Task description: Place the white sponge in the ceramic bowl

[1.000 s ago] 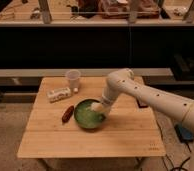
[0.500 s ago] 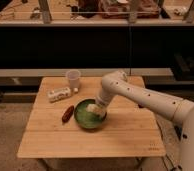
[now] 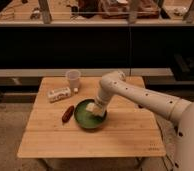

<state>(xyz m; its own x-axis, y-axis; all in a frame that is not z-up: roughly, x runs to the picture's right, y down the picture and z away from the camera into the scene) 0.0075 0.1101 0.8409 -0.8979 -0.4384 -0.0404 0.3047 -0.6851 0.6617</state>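
The pincer (image 3: 96,106) hangs low over the ceramic bowl (image 3: 83,119) on the bench (image 3: 90,140), apparently so a release drops the white sponge (image 3: 93,108) inside; the sponge sits under its tip, let go, in the bowl.

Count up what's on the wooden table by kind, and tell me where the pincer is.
Bowls: 1, the green ceramic bowl
Sponges: 1, the white sponge, inside the bowl
Cups: 1, translucent plastic cup
Packets: 1, white printed packet
Red sausage-shaped items: 1
Small white items: 1, beside the cup
Total: 6
The pincer is over the bowl, at the sponge.
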